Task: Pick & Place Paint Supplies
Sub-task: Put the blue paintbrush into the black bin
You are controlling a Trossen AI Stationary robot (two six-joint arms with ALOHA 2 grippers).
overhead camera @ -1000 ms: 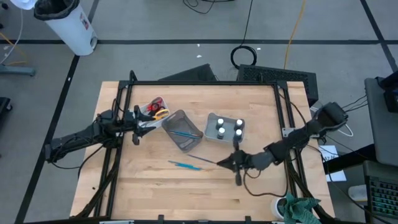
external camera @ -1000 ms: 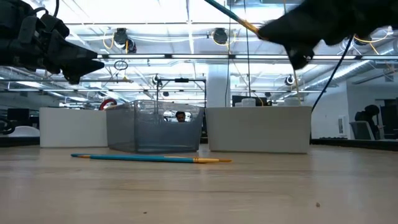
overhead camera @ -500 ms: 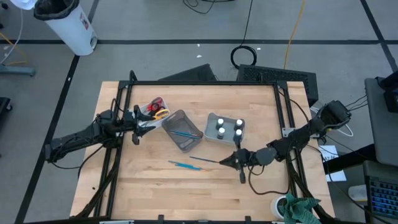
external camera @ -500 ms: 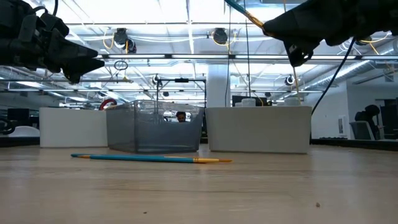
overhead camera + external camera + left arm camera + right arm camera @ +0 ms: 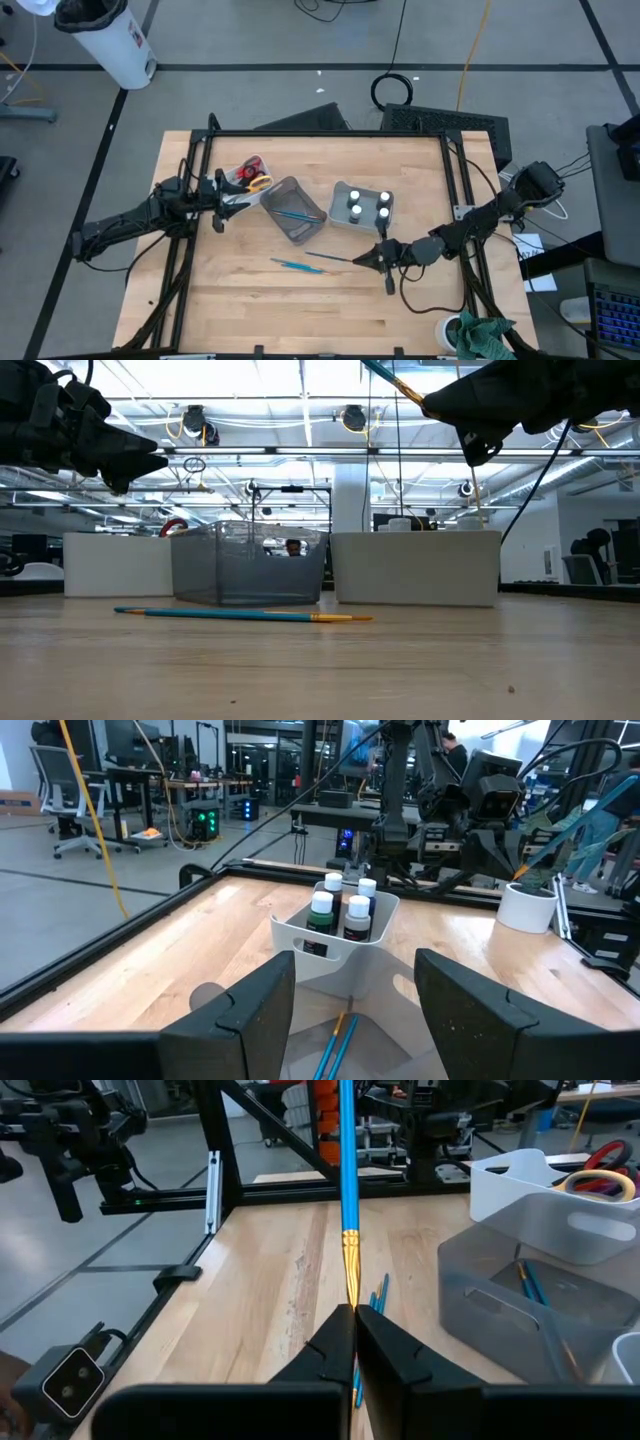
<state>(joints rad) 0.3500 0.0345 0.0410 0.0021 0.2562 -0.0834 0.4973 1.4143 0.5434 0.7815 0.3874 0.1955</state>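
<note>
Gripping a blue brush (image 5: pixel 346 1170): right tool (image 5: pixel 354 1312) (above table (image 5: pixel 300 300)).

A teal brush (image 5: pixel 240 614) is lying flat on the wooden table (image 5: pixel 320 670) before a clear grey bin (image 5: pixel 250 565), with white bins (image 5: pixel 415 568) flanking it. Overhead, the right gripper (image 5: pixel 432 404) is pinching another brush (image 5: pixel 390 377), tilted.
</note>
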